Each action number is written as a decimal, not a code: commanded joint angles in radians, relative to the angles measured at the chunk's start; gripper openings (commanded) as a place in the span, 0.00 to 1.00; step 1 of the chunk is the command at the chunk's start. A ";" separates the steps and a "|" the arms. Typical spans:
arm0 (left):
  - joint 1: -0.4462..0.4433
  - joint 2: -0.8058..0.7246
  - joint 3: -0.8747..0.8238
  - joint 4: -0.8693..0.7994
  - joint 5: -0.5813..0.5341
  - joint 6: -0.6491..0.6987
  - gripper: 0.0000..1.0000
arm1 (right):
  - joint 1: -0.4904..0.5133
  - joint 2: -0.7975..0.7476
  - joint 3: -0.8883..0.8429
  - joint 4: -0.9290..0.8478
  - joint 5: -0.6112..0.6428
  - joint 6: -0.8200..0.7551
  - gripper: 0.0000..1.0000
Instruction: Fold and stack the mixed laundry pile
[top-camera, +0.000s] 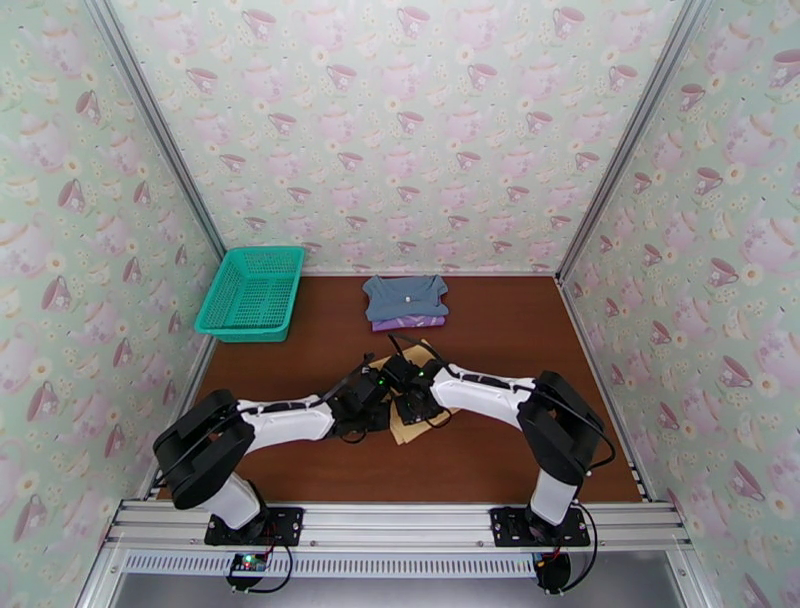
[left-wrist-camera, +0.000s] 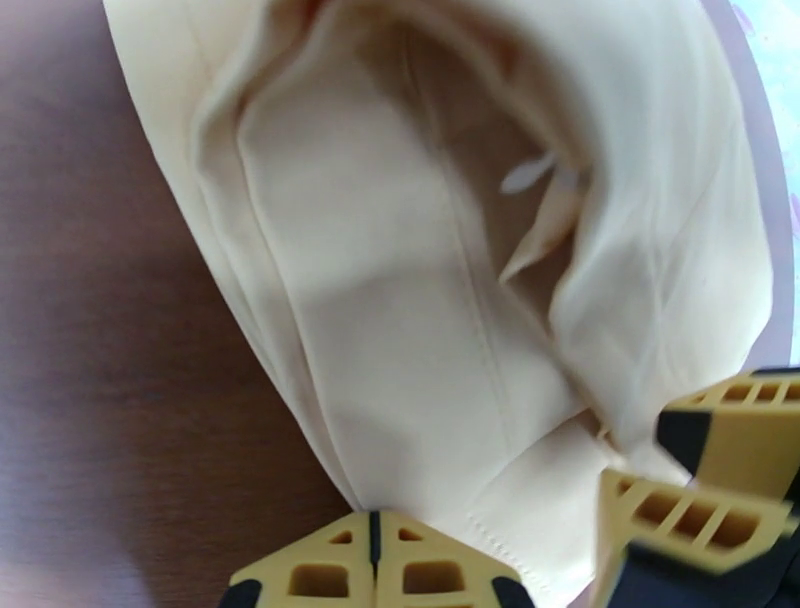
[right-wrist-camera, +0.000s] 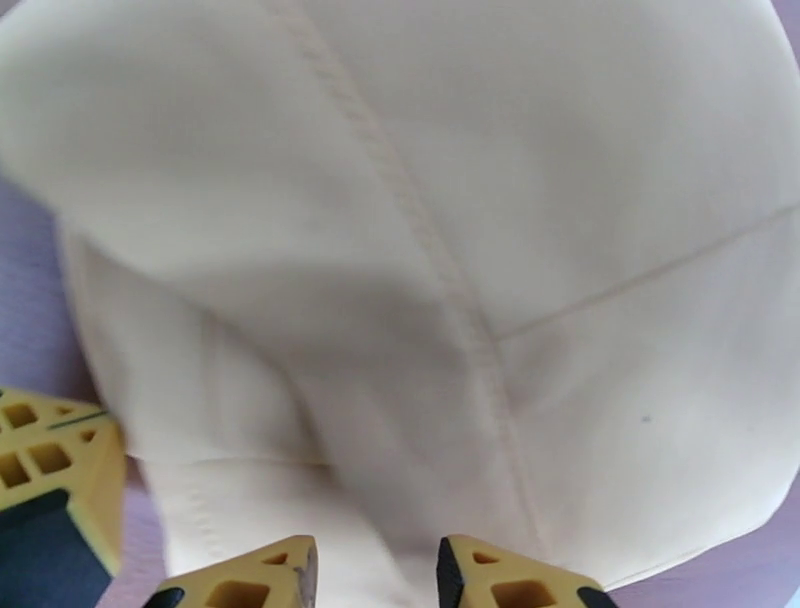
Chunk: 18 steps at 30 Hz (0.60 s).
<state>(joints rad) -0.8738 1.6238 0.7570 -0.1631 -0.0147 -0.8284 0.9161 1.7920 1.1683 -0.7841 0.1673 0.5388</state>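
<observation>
Your table (top-camera: 500, 450) carries the teal basket (top-camera: 250, 292) far left; from above, the grey-blue shirt (top-camera: 404, 294) lies on the lilac one (top-camera: 408, 322). The yellow garment (top-camera: 412, 428) sits centre; wrist views show its seams. Left hand (left-wrist-camera: 376, 560) is clenched; right hand (right-wrist-camera: 378, 575) is open over the cloth.

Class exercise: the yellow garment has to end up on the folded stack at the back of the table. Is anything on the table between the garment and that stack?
Nothing visible does. The top view shows bare brown table between the yellow garment under the two arms and the stack, the grey-blue garment lying on the purple one. The teal basket sits off to the left, outside that path.
</observation>
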 joint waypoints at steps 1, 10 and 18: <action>-0.017 0.017 0.019 0.128 0.000 -0.026 0.00 | 0.041 0.058 -0.030 -0.047 0.069 0.001 0.37; -0.015 0.056 -0.017 0.186 0.000 -0.046 0.00 | 0.041 0.127 -0.026 -0.017 0.101 -0.007 0.00; -0.016 0.087 -0.024 0.242 0.022 -0.061 0.00 | 0.041 0.008 -0.018 0.032 0.027 -0.040 0.00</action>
<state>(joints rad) -0.8852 1.6501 0.7242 -0.0208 -0.0250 -0.8734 0.8986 1.8435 1.1656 -0.7666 0.2481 0.5198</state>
